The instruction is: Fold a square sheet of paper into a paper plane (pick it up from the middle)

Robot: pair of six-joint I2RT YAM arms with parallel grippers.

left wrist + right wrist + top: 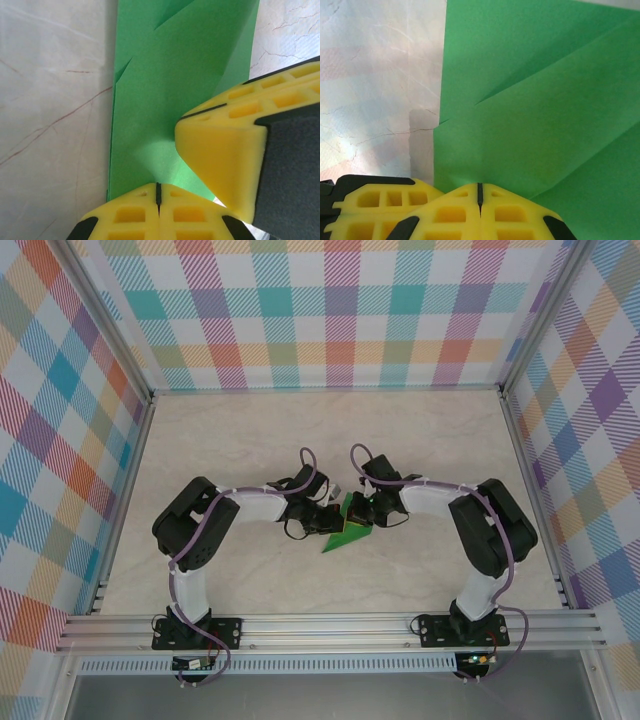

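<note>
While the pale marbled counter lay under the black-and-white left arm and right arm, the thin bright green folded sheet of paper sat between their tips near the counter's middle, its creased layers showing. The left arm's yellow-padded fingers were pressed together on its edge. The right arm's yellow-padded fingers pinched it likewise, just beside them.
</note>
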